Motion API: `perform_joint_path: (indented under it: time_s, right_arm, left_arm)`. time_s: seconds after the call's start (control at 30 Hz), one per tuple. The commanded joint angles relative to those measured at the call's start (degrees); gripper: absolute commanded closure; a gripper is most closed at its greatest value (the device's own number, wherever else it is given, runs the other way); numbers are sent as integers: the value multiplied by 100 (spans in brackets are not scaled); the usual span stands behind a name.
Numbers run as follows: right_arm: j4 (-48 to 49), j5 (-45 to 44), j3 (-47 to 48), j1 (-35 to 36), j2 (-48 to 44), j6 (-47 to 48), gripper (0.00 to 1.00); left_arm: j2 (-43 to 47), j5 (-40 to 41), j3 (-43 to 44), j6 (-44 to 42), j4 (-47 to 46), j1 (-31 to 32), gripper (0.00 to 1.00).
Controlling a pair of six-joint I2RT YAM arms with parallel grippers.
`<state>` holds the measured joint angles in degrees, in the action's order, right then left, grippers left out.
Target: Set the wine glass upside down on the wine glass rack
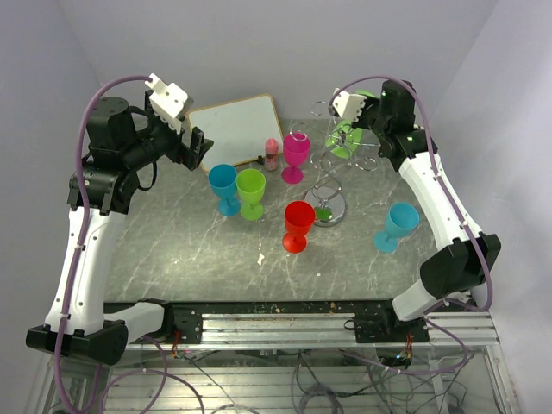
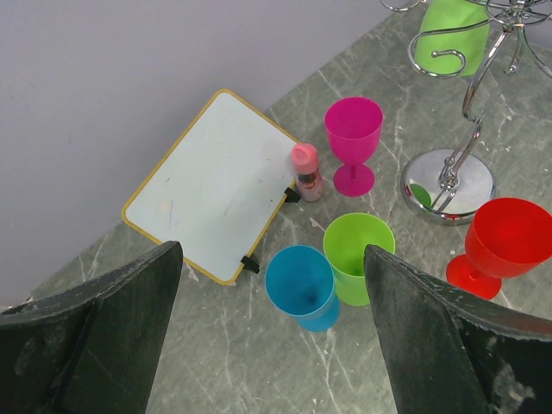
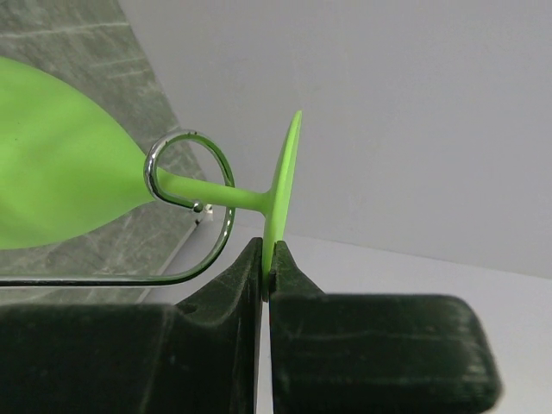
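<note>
Right wrist view: right gripper (image 3: 266, 259) clamped on the foot of the green wine glass (image 3: 60, 164); its stem sits inside 1 loop of the wine glass rack (image 3: 148, 172). Left gripper (image 2: 272, 259): jaws wide apart, empty, raised above the worktop (image 2: 259, 371) near 1 blue cup (image 2: 300, 289) and 1 green cup (image 2: 358, 254). Whiteboard (image 2: 216, 185) behind.

No writing can be read anywhere: the white board (image 2: 220, 185) carries only faint smudges, and the label on the small pink bottle (image 2: 307, 172) beside it is too small and blurred to make out.
</note>
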<state>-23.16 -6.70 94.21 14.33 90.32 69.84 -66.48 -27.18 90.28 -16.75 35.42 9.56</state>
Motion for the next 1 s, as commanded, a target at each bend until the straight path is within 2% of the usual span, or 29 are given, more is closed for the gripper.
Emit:
perform_joint_path:
  time_s: [0.0, 0.97]
  right_arm:
    - [25, 207, 238, 41, 35, -201, 100]
    - [-314, 382, 337, 123, -59, -668, 100]
  left_arm:
    - [56, -93, -1, -90, -79, -51, 4]
    - [103, -119, -28, -129, -44, -51, 4]
